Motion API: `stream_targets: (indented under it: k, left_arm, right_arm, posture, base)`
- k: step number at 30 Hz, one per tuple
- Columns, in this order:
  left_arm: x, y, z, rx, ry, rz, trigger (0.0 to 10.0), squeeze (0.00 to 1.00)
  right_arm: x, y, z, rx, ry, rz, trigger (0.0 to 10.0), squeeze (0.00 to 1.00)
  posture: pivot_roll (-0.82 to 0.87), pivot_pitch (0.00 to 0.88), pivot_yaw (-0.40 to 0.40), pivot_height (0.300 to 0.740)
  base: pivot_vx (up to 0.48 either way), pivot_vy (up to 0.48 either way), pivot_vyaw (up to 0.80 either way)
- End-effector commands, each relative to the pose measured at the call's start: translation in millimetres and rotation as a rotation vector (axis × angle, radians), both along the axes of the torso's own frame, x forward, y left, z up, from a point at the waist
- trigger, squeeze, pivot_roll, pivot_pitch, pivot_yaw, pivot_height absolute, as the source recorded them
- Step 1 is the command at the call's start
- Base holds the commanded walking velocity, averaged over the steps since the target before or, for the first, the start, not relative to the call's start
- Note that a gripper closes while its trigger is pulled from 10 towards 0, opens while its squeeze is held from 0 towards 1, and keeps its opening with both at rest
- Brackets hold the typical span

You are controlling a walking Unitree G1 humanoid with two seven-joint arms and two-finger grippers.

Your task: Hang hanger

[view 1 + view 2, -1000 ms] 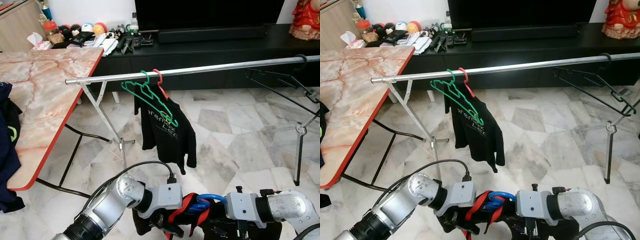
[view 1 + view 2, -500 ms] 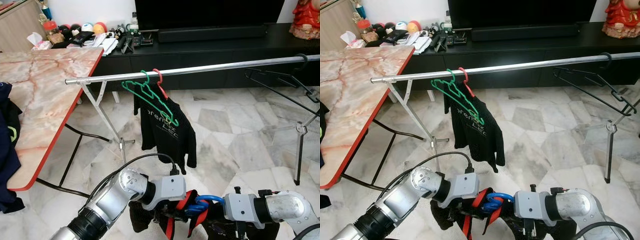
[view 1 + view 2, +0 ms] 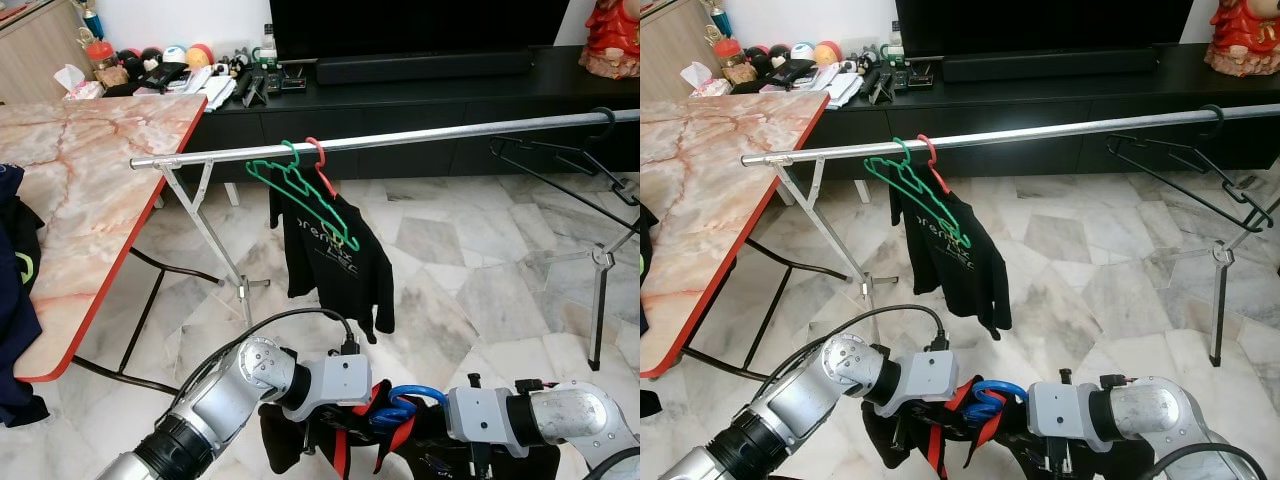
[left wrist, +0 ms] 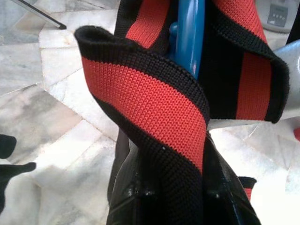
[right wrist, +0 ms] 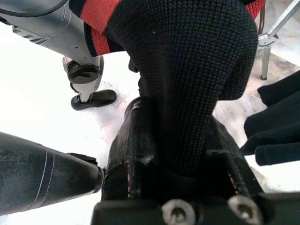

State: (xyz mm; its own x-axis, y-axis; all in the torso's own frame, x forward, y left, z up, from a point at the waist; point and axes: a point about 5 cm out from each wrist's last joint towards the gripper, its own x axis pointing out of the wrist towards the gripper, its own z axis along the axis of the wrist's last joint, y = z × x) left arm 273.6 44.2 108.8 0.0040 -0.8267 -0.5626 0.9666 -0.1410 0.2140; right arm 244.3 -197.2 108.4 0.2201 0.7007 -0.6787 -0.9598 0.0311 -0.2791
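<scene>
Both pincers (image 3: 345, 440) pinch red-black knit (image 4: 145, 101) below the rail (image 3: 400, 140)

On the rail (image 3: 400, 138): three hangers, one green (image 3: 300, 195), one red (image 3: 318, 165), one black (image 3: 560, 165); one black shirt (image 3: 335, 265) hangs below it. Below the rail, one blue hanger (image 3: 400, 402) and two grippers

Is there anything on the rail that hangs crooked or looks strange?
Yes. The green hanger hangs empty and tilted, slanting down across the black shirt beside it on the rail. The black hanger at the far right also sits askew, its frame nearly flat instead of hanging down.
</scene>
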Motion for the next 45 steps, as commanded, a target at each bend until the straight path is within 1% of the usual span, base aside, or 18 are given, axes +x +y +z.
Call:
stream_targets:
  k: [1,3,4,14,15,16,17,21,24,28,32,33,34,35,36,38,44,45]
  left_arm:
    - [-1.1,3.7,-7,0.054,-0.002,-0.004,0.0,0.0]
    - [-1.0,4.4,-8,0.087,-0.039,-0.018,0.0,0.0]
    - [-0.7,5.8,-11,0.126,-0.076,-0.027,0.0,0.0]
    - [-2.2,6.0,-23,0.156,-0.112,0.005,0.0,0.0]
    - [-2.1,5.7,-23,0.152,-0.115,0.012,0.6,0.0]
    - [-2.0,5.4,-24,0.149,-0.117,0.016,3.3,0.0]
    - [-3.2,4.0,-25,0.139,-0.102,0.013,10.0,0.0]
    - [-9.5,0.8,-27,0.115,-0.045,-0.008,10.0,0.0]
    - [-12.4,0.6,-30,0.126,-0.039,-0.028,10.0,0.0]
    - [-12.2,-1.1,-31,0.104,-0.032,-0.013,10.0,0.0]
    - [-13.2,-2.6,-34,0.064,0.0,0.016,10.0,0.0]
    - [-13.3,-2.8,-34,0.06,0.002,0.018,10.0,0.0]
    - [-13.4,-3.0,-34,0.054,0.001,0.021,10.0,0.0]
    - [-13.3,-3.2,-34,0.051,0.0,0.023,10.0,0.0]
    - [-13.3,-3.9,-33,0.031,-0.002,0.031,10.0,0.0]
    - [-13.2,-4.0,-33,0.004,0.004,0.055,10.0,0.0]
    - [-13.6,-1.2,-33,0.02,0.003,0.051,10.0,0.0]
    - [-13.7,-0.9,-33,0.024,0.002,0.046,10.0,0.0]
  right_arm:
    - [1.2,8.0,7,0.032,-0.03,0.04,0.0,0.0]
    - [1.3,7.3,7,0.031,-0.028,0.036,0.0,0.0]
    - [1.9,6.9,8,0.03,-0.028,0.033,0.0,0.0]
    - [3.9,7.4,8,0.03,-0.031,0.034,0.0,0.0]
    - [4.0,7.3,8,0.029,-0.031,0.035,0.0,0.0]
    - [4.0,7.1,8,0.029,-0.031,0.035,0.0,0.0]
    - [4.4,6.8,8,0.028,-0.031,0.035,0.0,0.0]
    - [5.5,6.9,9,0.027,-0.033,0.036,0.0,0.0]
    - [6.0,6.6,9,0.026,-0.034,0.036,0.0,0.0]
    - [6.5,5.5,9,0.025,-0.035,0.032,0.0,0.0]
    - [9.0,4.6,10,0.024,-0.049,0.014,0.0,0.0]
    - [9.8,4.2,10,0.023,-0.052,0.008,0.3,0.0]
    - [10.4,3.7,9,0.021,-0.053,0.005,4.2,0.0]
    - [10.8,3.3,9,0.019,-0.054,0.003,4.2,0.0]
    - [11.0,2.6,9,0.016,-0.054,0.002,10.0,0.0]
    - [12.5,0.9,8,0.01,-0.061,-0.005,10.0,0.0]
    - [15.0,2.0,8,0.012,-0.069,-0.003,9.9,0.0]
    - [15.0,2.2,8,0.012,-0.068,-0.003,9.2,0.0]
  posture:
    - [-0.08,0.155,0.102,0.74]
    - [-0.08,0.155,0.1,0.74]
    - [-0.08,0.155,0.099,0.74]
    - [-0.08,0.151,0.093,0.74]
    - [-0.08,0.148,0.09,0.74]
    - [-0.08,0.148,0.09,0.74]
    - [-0.08,0.146,0.088,0.74]
    - [-0.08,0.145,0.086,0.74]
    - [-0.08,0.144,0.086,0.74]
    - [-0.08,0.142,0.085,0.74]
    - [-0.09,0.138,0.085,0.74]
    - [-0.09,0.136,0.082,0.74]
    - [-0.09,0.136,0.082,0.74]
    - [-0.09,0.135,0.08,0.74]
    - [-0.09,0.133,0.079,0.74]
    - [-0.09,0.132,0.076,0.74]
    - [-0.08,0.129,0.072,0.74]
    - [-0.08,0.128,0.071,0.74]
  base:
    - [0.0,0.0,0.0]
    - [0.0,0.0,0.0]
    - [0.0,0.0,0.0]
    - [0.0,0.0,0.0]
    - [0.0,0.0,0.0]
    - [0.0,0.0,0.0]
    - [0.0,0.0,0.0]
    - [0.0,0.0,0.0]
    - [0.0,0.0,0.0]
    - [0.0,0.0,0.0]
    - [0.0,0.0,0.0]
    - [0.0,0.0,0.0]
    - [0.0,0.0,0.0]
    - [0.0,0.0,0.0]
    - [0.0,0.0,0.0]
    - [0.0,0.0,0.0]
    - [0.0,0.0,0.0]
    - [0.0,0.0,0.0]
